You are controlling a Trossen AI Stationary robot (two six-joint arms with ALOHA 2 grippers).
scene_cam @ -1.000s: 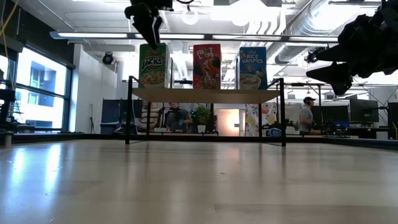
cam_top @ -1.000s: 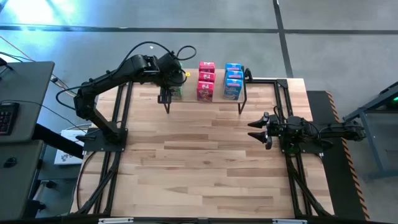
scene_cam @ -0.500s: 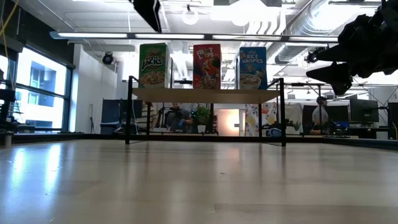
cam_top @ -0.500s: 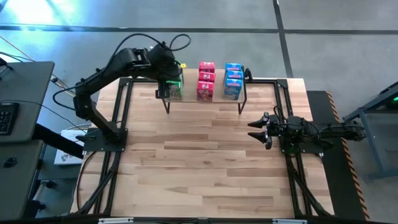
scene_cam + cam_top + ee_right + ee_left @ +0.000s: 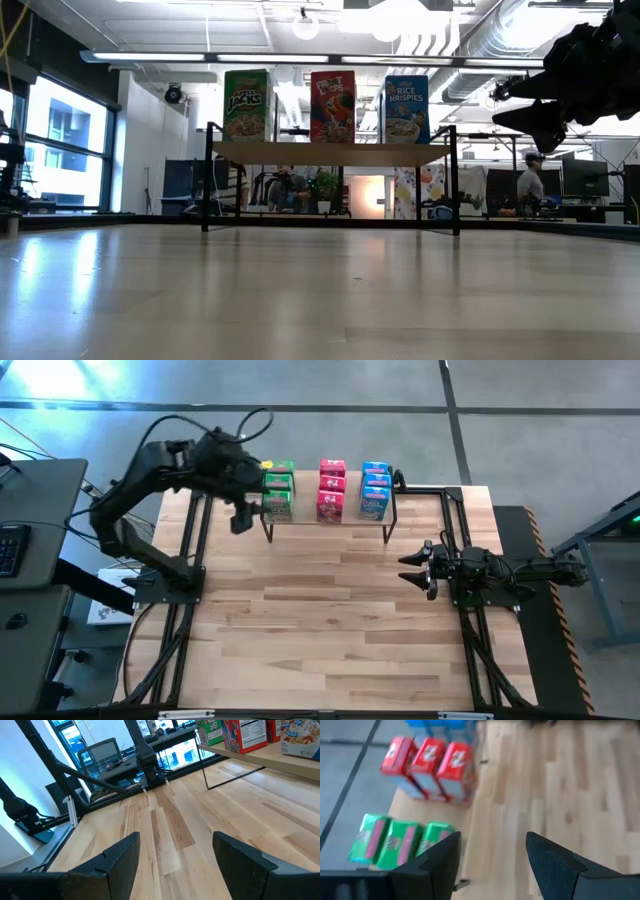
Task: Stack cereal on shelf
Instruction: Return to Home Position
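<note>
The cereal boxes stand upright on the shelf [image 5: 303, 512] in three rows: green [image 5: 278, 488], red [image 5: 331, 488] and blue [image 5: 374, 488]. The low view shows the front box of each row on the shelf's wooden board [image 5: 330, 153]. My left gripper [image 5: 240, 520] hangs open high above the shelf's left end, beside the green boxes [image 5: 400, 842], with nothing between its fingers. It is out of the low view. My right gripper [image 5: 415, 568] waits open at the table's right side, clear of the shelf.
The shelf's black legs [image 5: 268, 532] stand on the tabletop at its far edge. Black frame rails [image 5: 195, 550] run along both sides of the table. Bare wood lies between the shelf and the near edge. A person [image 5: 530, 185] moves in the room behind.
My left gripper has risen from just above the green boxes, gone out of the top of the low view, and drawn back toward the table's left edge while turning. The green boxes stay standing on the shelf. My right arm has kept still.
</note>
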